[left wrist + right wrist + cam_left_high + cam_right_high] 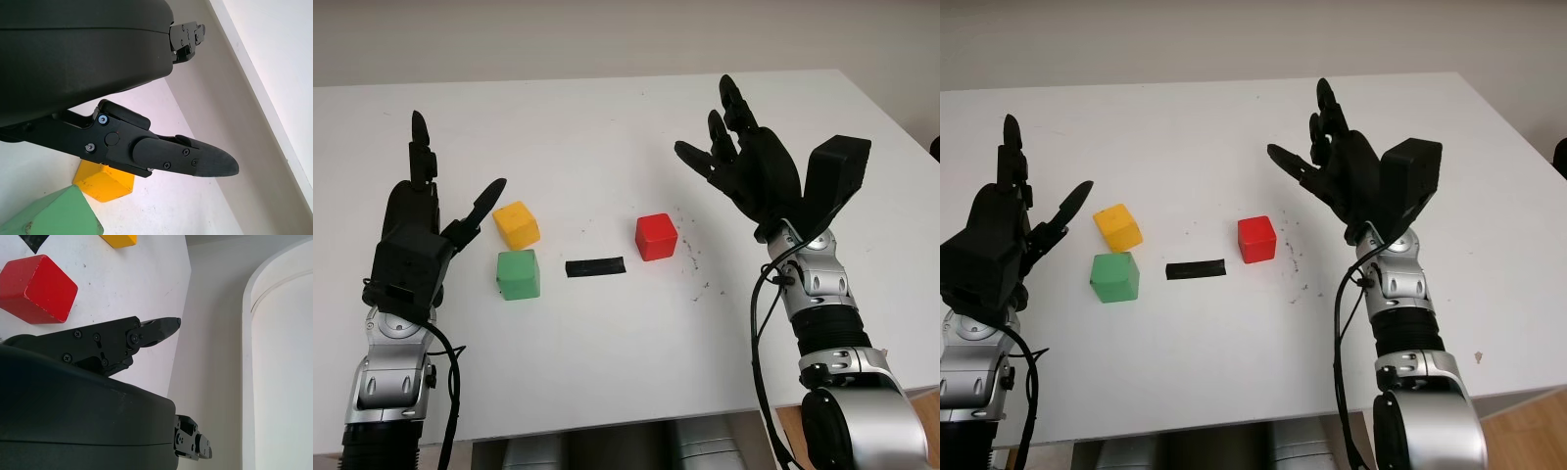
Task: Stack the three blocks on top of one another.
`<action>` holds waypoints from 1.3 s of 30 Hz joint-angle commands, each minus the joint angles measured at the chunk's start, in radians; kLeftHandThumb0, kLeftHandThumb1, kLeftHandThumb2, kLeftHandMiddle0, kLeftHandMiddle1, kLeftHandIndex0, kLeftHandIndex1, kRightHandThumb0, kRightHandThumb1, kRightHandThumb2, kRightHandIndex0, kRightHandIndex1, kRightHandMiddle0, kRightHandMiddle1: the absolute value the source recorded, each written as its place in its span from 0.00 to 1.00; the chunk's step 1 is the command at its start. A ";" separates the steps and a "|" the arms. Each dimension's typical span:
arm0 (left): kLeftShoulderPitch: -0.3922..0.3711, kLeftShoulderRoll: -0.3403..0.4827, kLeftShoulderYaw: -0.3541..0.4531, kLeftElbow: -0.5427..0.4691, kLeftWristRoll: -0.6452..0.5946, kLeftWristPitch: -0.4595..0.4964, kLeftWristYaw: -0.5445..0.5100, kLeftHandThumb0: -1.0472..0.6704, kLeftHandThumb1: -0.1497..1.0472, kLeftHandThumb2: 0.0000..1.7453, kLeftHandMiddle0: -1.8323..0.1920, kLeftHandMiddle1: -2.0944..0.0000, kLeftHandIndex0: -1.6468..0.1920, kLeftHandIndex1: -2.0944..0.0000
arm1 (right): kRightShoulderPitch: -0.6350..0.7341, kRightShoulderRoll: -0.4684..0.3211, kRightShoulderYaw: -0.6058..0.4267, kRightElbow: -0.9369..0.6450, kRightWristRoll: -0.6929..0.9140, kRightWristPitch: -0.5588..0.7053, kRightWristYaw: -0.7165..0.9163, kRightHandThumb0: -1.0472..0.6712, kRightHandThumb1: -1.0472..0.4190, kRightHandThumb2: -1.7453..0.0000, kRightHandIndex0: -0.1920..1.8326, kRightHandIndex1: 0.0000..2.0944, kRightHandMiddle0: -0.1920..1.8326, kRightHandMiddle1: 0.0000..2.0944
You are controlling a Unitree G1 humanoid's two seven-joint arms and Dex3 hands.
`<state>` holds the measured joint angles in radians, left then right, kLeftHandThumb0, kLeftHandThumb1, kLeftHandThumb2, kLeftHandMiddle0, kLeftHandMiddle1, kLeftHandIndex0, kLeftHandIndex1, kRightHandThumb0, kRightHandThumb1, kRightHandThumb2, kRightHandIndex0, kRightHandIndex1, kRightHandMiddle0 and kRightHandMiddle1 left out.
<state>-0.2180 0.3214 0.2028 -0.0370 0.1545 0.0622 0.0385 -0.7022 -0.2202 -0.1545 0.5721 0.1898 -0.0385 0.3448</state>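
Three blocks sit apart on the white table (607,127). The yellow block (516,224) lies just behind the green block (519,274) at centre left. The red block (656,236) stands alone at centre right. My left hand (435,211) is open, raised to the left of the yellow and green blocks, holding nothing. My right hand (734,147) is open too, held above the table to the right of and behind the red block. In the wrist views the yellow block (103,182), the green block (54,215) and the red block (36,289) lie beyond the fingers.
A short black strip (595,267) lies flat between the green and red blocks. Dark specks (690,257) mark the table right of the red block. The table's front edge (607,426) runs near both forearms.
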 commanded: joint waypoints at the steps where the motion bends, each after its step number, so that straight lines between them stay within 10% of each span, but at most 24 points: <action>1: 0.010 0.000 0.001 -0.016 -0.002 -0.005 0.003 0.14 1.00 0.12 1.00 1.00 1.00 1.00 | -0.008 -0.013 0.001 -0.025 -0.004 0.002 -0.001 0.44 0.02 0.97 0.00 0.00 0.00 0.00; 11: -0.008 -0.003 -0.011 0.003 0.002 -0.006 0.003 0.14 1.00 0.13 1.00 1.00 1.00 1.00 | -0.013 -0.041 0.010 -0.010 -0.026 -0.001 0.018 0.42 0.03 0.97 0.00 0.00 0.00 0.00; 25: 0.012 -0.014 -0.002 -0.025 0.002 -0.002 0.018 0.15 1.00 0.11 1.00 1.00 1.00 1.00 | -0.183 -0.352 0.303 0.075 -0.527 -0.318 0.068 0.17 0.17 0.98 0.08 0.04 0.26 0.10; 39: 0.005 -0.013 -0.011 -0.038 0.019 0.030 0.022 0.15 1.00 0.09 1.00 1.00 1.00 1.00 | -0.209 -0.358 0.436 0.138 -0.669 -0.431 0.079 0.15 0.15 0.97 0.04 0.02 0.25 0.05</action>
<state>-0.2178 0.3037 0.1972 -0.0532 0.1687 0.0901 0.0623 -0.8970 -0.5745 0.2717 0.7020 -0.4687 -0.4587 0.4369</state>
